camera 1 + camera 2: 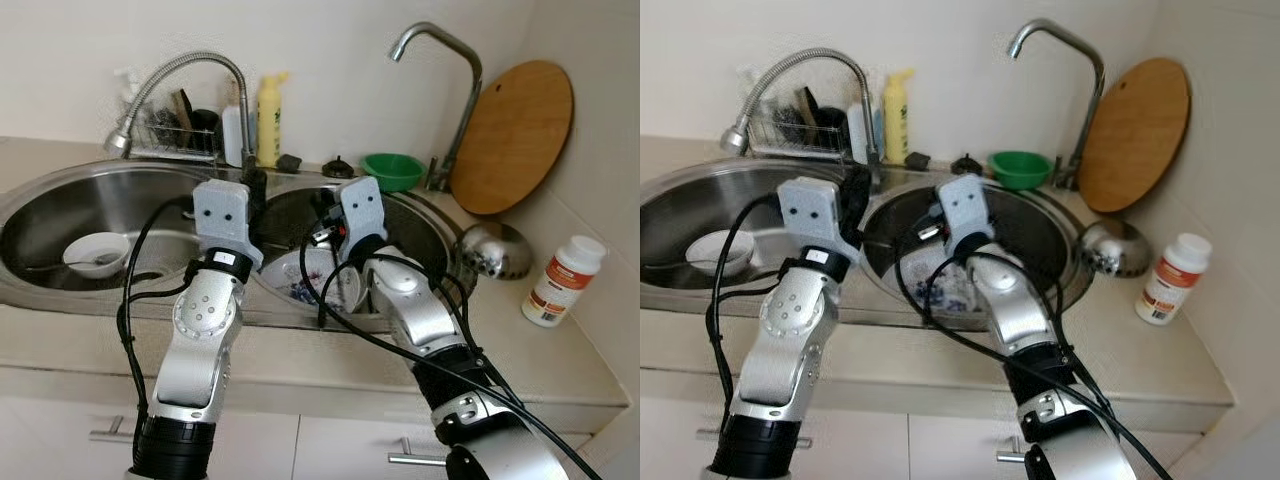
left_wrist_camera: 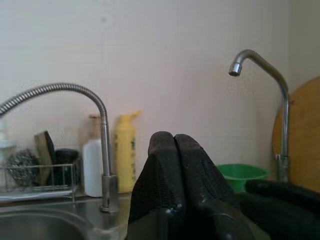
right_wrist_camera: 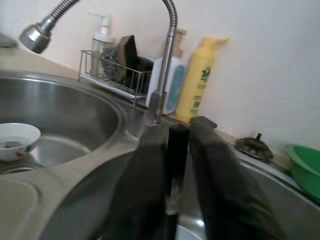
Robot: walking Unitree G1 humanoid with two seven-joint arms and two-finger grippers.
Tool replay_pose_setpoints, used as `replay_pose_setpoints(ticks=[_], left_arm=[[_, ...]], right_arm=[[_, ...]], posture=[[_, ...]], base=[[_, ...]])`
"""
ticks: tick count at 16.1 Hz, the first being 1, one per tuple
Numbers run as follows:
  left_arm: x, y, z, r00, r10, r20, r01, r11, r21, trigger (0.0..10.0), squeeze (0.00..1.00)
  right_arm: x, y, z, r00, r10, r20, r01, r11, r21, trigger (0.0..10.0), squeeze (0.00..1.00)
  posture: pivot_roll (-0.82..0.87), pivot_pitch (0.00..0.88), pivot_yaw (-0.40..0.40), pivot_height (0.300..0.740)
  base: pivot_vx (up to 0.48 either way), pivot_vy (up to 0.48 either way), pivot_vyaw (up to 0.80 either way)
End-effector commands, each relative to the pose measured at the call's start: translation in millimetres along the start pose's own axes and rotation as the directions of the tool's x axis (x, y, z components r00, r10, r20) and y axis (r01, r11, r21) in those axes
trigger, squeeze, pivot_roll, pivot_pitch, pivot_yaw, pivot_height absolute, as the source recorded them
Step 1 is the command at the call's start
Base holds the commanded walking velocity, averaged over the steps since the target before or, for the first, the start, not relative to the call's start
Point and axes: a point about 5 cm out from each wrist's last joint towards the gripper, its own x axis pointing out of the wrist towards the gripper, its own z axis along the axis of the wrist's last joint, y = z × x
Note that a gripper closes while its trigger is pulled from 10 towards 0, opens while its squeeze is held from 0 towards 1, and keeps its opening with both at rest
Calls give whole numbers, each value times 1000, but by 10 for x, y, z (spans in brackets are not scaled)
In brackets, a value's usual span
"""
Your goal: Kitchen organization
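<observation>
A small white bowl (image 1: 96, 252) with a spoon lay in the left steel sink basin (image 1: 60, 205). The left gripper (image 2: 175, 150) hovered over the divider between the basins, its black fingers pressed together and empty. The right gripper (image 3: 177, 150) reached over the right basin (image 1: 420, 225), fingers slightly parted; whether they held anything could not be told. White dishes (image 1: 300, 275) lay below. A white pill bottle (image 1: 563, 281) stood far right on the counter.

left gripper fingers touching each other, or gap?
Touching. In the left wrist view the left gripper has its two black fingertips pressed together with no gap, nothing between them, in front of the yellow bottle.
</observation>
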Motion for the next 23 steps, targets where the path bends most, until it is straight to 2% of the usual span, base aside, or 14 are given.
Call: replay_pose_setpoints(ticks=[1, 9, 11, 12, 13, 14, 15, 18, 23], left_arm=[[3, -17, 18, 1000, -7, 5, 7, 1000, -2, 10000, 0], [-4, -42, -20, 1000, -19, -8, 19, 1000, -9, 10000, 0], [-11, -44, -31, 1000, -19, -15, 19, 1000, -18, 10000, 0], [-19, -41, -27, 1000, -20, -14, 19, 999, -26, 10000, 0], [-27, -40, -22, 1000, -20, -11, 20, 999, -29, 10000, 0], [-49, -56, -2, 999, -34, 3, 34, 998, -48, 10000, 0], [-55, -61, 0, 999, -37, 5, 37, 998, -51, 10000, 0], [-67, -107, 22, 998, -65, 25, 66, 996, -58, 10000, 0], [-63, -125, 32, 996, -83, 31, 85, 995, -60, 10000, 0]], right_arm=[[-7, -43, -16, 1000, -18, -15, 18, 1000, 5, 10000, 1000], [-51, 6, 8, 1000, 16, 10, -16, 998, 56, 10000, 1000], [-78, -5, 51, 999, -7, 44, 3, 997, 81, 10000, 1000], [-105, -54, 77, 996, -64, 60, 58, 994, 90, 10000, 1000], [-133, -100, 112, 990, -108, 85, 99, 989, 110, 10000, 0], [-228, -203, 283, 963, -191, 187, 162, 973, 162, 10000, 0], [-250, -217, 313, 959, -200, 202, 168, 972, 167, 10000, 0], [-330, -224, 371, 947, -222, 231, 186, 968, 167, 10000, 0], [-396, -186, 334, 949, -232, 212, 201, 967, 155, 10000, 0]], posture=[[73, 0, -63, 740], [67, 0, -56, 740], [67, 0, -58, 740], [68, 0, -60, 740], [69, 0, -60, 740], [69, 0, -60, 740], [69, 0, -60, 740], [55, 0, -54, 740], [58, 0, -53, 740]], base=[[0, 0, 0], [0, 0, 0], [0, 0, 0], [0, 0, 0], [0, 0, 0], [0, 0, 0], [0, 0, 0], [0, 271, 0], [0, 461, 0]])
